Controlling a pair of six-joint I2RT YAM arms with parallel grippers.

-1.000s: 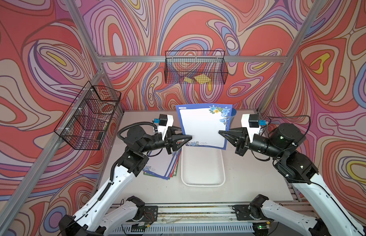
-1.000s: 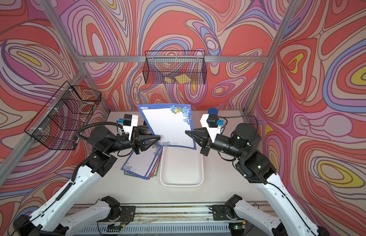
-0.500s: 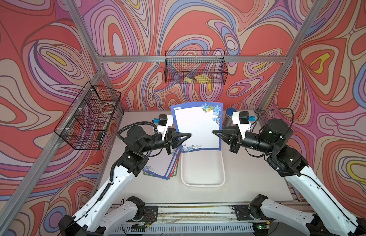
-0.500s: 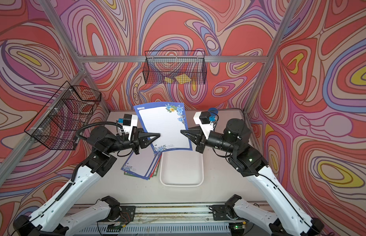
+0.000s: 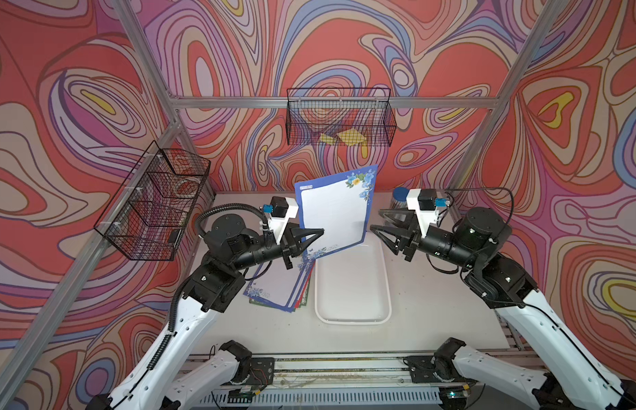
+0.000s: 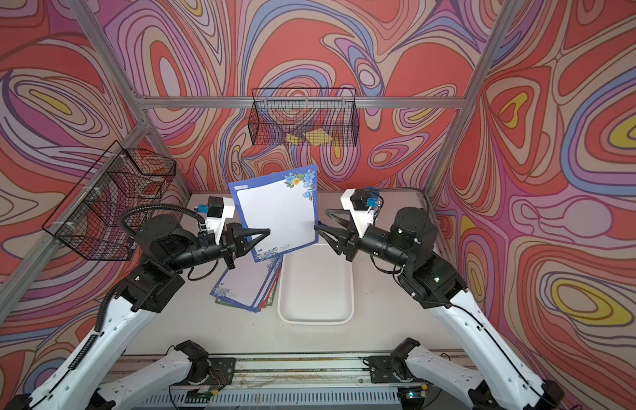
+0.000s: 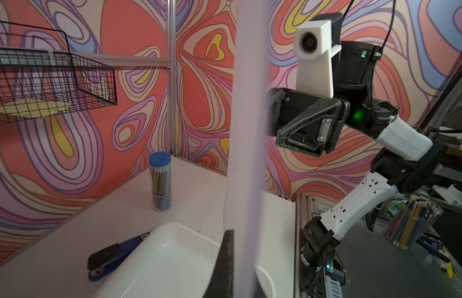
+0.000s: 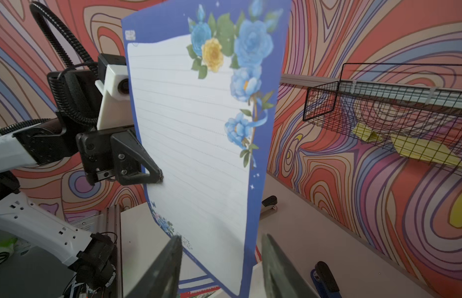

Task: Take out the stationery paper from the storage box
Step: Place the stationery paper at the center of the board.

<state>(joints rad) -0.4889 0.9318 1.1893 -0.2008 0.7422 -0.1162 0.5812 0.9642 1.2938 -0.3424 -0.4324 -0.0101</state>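
Both top views are showing the left pincer (image 5: 319, 232) newly pressed onto the blue-bordered floral letter sheet (image 5: 332, 213), holding it upright above the shallow white plastic storage box (image 5: 352, 321), while the right pincer (image 5: 376, 222) is spreading off it, handing it over.

The light is bright, even and diffuse; shadows are soft. Both top views are sharp, bending at the edges. In the left wrist view the close stationery paper (image 7: 246, 129) is blurred.
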